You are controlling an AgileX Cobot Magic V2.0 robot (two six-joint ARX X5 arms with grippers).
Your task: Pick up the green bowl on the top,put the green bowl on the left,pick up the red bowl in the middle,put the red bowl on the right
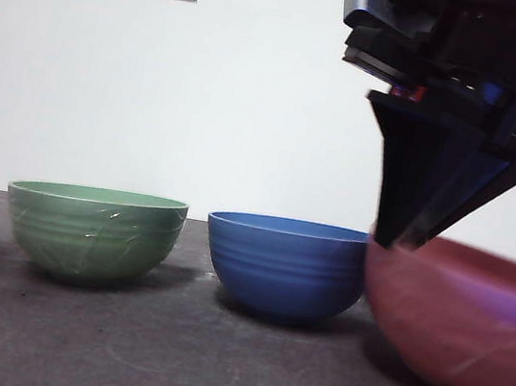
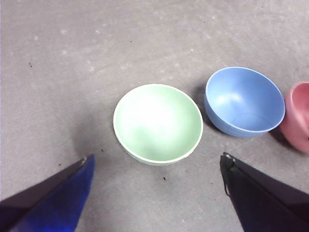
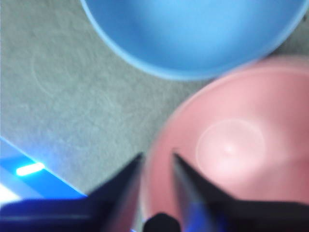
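While the right gripper (image 1: 395, 241) is pinched on the near rim of the red bowl (image 1: 458, 315), that bowl is seen blurred at the table's (image 1: 164, 364) right end, just beside the blue bowl (image 1: 286, 265) in the middle. At left, apart from both, the green bowl (image 1: 93, 231) is stood upright. Above it the left gripper (image 2: 157, 162) is hung w/ jaws spread wide.

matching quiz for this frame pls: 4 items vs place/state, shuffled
1. green bowl
2. blue bowl
3. red bowl
4. left gripper

A. rim clamped by the right gripper
B. middle of the row, on the table
C. open, above the table, holding nothing
D. at the row's end away from the red bowl, nothing touching it

Pairs: 1-D, 2-B, 3-A, 4-C
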